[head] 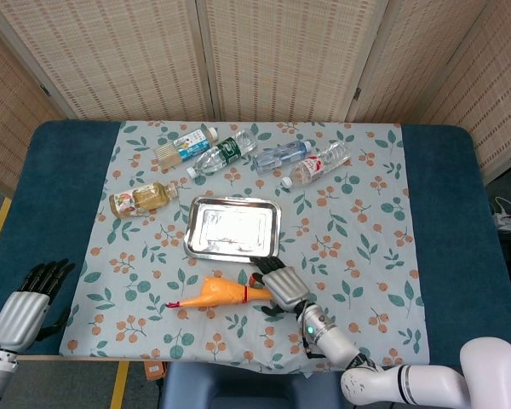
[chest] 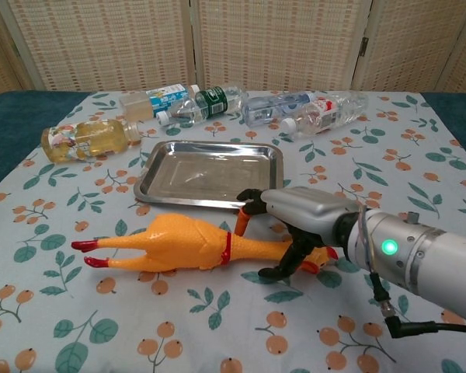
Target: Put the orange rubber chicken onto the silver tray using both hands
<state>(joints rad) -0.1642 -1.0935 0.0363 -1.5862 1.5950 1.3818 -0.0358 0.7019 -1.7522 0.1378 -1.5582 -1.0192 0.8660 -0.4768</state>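
A blue table (head: pixel 443 213) wears a floral cloth (head: pixel 366 247); bottles (head: pixel 264 158), silver tray (head: pixel 232 228) and orange rubber chicken (head: pixel 217 293) lie on it.

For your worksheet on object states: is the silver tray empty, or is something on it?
Empty. The silver tray shows only bare metal; the orange rubber chicken lies on the cloth in front of it.

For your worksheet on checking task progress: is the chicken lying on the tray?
No, the chicken lies on the cloth in front of the tray, with the right hand over its neck.
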